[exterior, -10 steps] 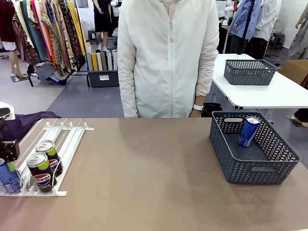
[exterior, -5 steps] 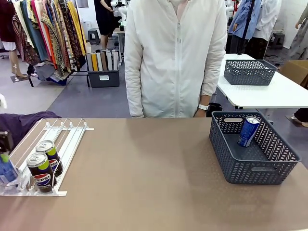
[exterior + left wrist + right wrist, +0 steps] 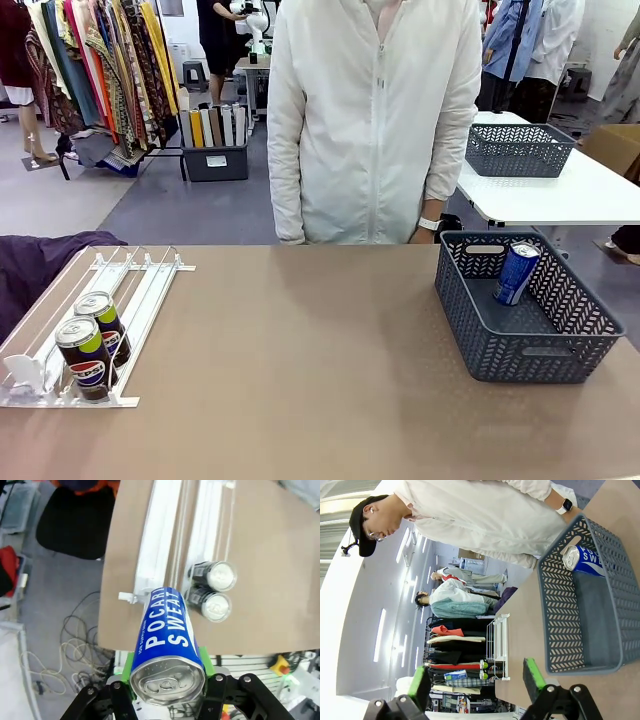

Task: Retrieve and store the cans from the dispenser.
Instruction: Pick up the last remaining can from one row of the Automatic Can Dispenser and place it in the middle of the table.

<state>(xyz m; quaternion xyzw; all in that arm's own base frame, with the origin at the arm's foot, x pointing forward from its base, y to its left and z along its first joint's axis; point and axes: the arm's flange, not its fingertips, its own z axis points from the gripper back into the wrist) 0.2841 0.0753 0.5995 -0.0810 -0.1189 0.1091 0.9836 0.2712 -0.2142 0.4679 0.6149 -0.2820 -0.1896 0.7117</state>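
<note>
The white wire dispenser (image 3: pixel 140 285) lies at the table's left with two black and yellow-green Pepsi cans (image 3: pixel 82 355) (image 3: pixel 105 322) in its near lane. In the left wrist view my left gripper (image 3: pixel 166 672) is shut on a blue-and-white can (image 3: pixel 167 625), held high above the dispenser (image 3: pixel 155 545) and the table's edge, with the two Pepsi cans' (image 3: pixel 217 575) tops below. A second blue can (image 3: pixel 517 272) leans inside the dark grey basket (image 3: pixel 520 350). My right gripper (image 3: pixel 477 682) stands open in the air, looking at the basket (image 3: pixel 560 605) and its can (image 3: pixel 585 560).
A person in a white jacket (image 3: pixel 370 120) stands at the far side, hands down. A purple cloth (image 3: pixel 40 260) lies left of the dispenser. Another grey basket (image 3: pixel 518 150) sits on a white table behind. Cables lie on the floor (image 3: pixel 65 645) beyond the table's edge.
My left gripper has carried the blue can out of the front view past the left edge. The person has shifted a little to the right.
</note>
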